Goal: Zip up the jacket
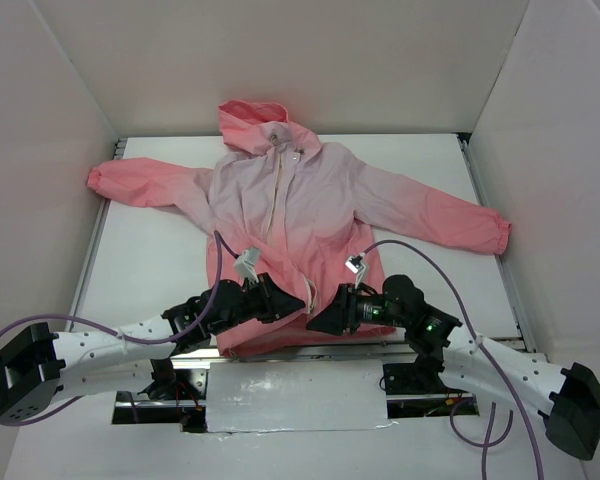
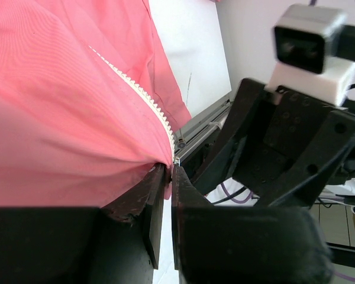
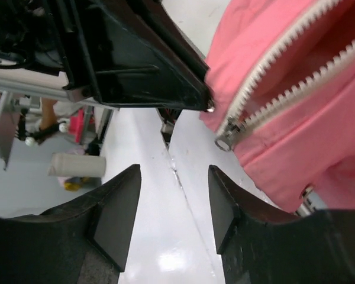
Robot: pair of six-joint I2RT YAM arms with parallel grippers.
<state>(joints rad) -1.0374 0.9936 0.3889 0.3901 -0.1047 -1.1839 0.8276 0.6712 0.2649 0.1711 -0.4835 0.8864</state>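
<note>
The coral-to-pale-pink hooded jacket [image 1: 290,200] lies spread flat on the white table, hood at the far side, its front partly open. My left gripper [image 1: 296,301] is shut on the jacket's bottom hem beside the cream zipper teeth [image 2: 147,99]; the left wrist view shows the pink fabric pinched between the closed fingers [image 2: 168,170]. My right gripper [image 1: 316,321] is open and empty just right of it. In the right wrist view [image 3: 174,173] the silver zipper slider [image 3: 225,141] sits at the hem, just ahead and right of the open fingers, with the two rows of teeth [image 3: 296,89] spreading beyond.
White walls enclose the table on three sides. The metal rail at the near table edge [image 1: 300,345] runs just under both grippers. The sleeves stretch to the far left [image 1: 130,185] and right [image 1: 460,225]. The left gripper's black body [image 3: 136,59] fills the upper left of the right wrist view.
</note>
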